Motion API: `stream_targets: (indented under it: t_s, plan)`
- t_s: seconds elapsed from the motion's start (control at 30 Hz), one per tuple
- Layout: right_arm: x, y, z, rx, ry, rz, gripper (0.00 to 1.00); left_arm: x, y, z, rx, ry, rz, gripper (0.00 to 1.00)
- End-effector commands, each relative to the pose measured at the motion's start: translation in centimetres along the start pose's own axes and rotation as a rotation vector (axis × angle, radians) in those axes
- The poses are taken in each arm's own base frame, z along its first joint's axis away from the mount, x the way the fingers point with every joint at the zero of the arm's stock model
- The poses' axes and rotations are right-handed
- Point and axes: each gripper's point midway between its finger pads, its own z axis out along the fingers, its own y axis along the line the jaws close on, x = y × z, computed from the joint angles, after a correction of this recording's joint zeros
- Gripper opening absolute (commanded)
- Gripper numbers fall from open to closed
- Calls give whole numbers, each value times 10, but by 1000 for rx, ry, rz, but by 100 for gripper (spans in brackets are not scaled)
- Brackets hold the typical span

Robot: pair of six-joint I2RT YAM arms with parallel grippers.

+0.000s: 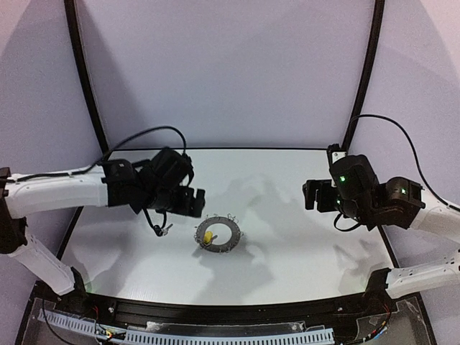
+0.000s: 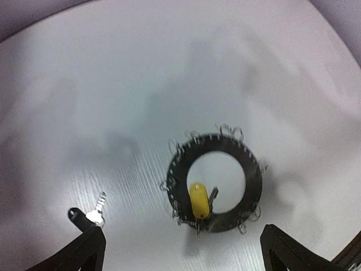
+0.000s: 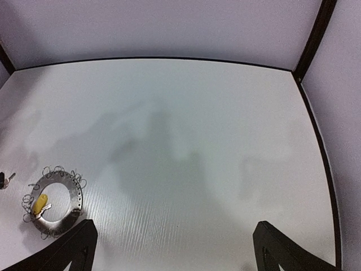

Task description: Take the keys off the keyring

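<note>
The keyring [image 1: 228, 228], a flat grey hoop fringed with wire loops, lies on the white table. The yellow-headed key [image 1: 208, 236] rests across its left inner edge, still on the hoop. The black-headed key [image 1: 164, 230] lies loose on the table left of the hoop. My left gripper [image 1: 178, 208] hovers open and empty above the table, just behind these. In the left wrist view the hoop [image 2: 251, 169] and yellow key [image 2: 198, 200] lie ahead between the fingers, and the black-headed key [image 2: 95, 210] lies by the left fingertip [image 2: 84, 248]. My right gripper [image 1: 313, 195] is open and empty, far right.
The right wrist view shows the hoop [image 3: 67, 217], yellow key [image 3: 39, 204] and black-headed key [image 3: 5, 179] at its far left, with bare table [image 3: 197, 169] ahead. A black frame edge [image 1: 215, 149] bounds the table at the back, with purple walls beyond.
</note>
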Motion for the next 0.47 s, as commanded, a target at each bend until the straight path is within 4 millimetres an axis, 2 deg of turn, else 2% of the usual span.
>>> stream_targets:
  t_s: [0.0,0.03,0.07,0.13,0.17,0.2,0.43]
  plan:
    - [-20,-21,-11,98,-34,27,98,-72,100,-81,-341,-192,-317,99]
    - [-21,-21,-12,100,-34,32,98,-73,114,-87,-359,-185,-372,99]
    - [-23,-22,-14,99,-34,41,98,-71,138,-88,-400,-177,-457,99]
    - [-25,-21,-15,94,-33,53,98,-68,168,-100,-457,-214,-542,99]
    - [-25,-21,-15,94,-33,54,98,-64,169,-99,-464,-204,-546,99]
    - [-26,-19,-15,77,-35,58,98,-57,185,-105,-505,-200,-581,99]
    - [-29,-22,-20,66,-59,91,98,-46,196,-113,-524,-215,-598,99]
